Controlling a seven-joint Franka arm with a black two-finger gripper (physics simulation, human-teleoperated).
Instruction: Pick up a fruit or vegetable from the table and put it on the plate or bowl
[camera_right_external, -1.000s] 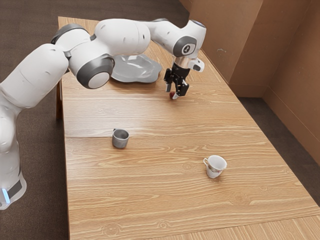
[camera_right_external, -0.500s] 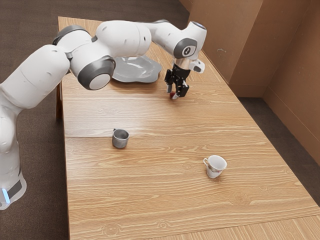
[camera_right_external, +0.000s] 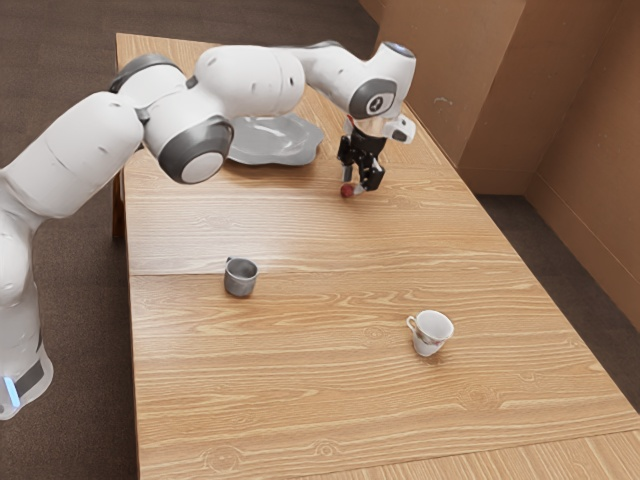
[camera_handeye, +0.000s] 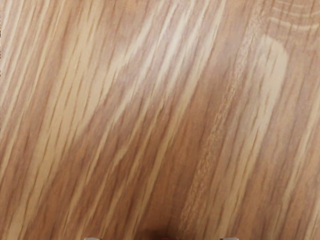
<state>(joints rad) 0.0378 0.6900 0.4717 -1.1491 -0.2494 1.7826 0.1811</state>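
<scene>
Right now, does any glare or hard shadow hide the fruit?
Exterior view: even light, no glare, soft shadows by the white cup and grey cup; the red fruit by the hand shows plainly. Wrist view: table evenly lit, no glare.

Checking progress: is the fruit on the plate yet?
No, the fruit is in the pincer, over bare table to the exterior view's right of the plate.
</scene>
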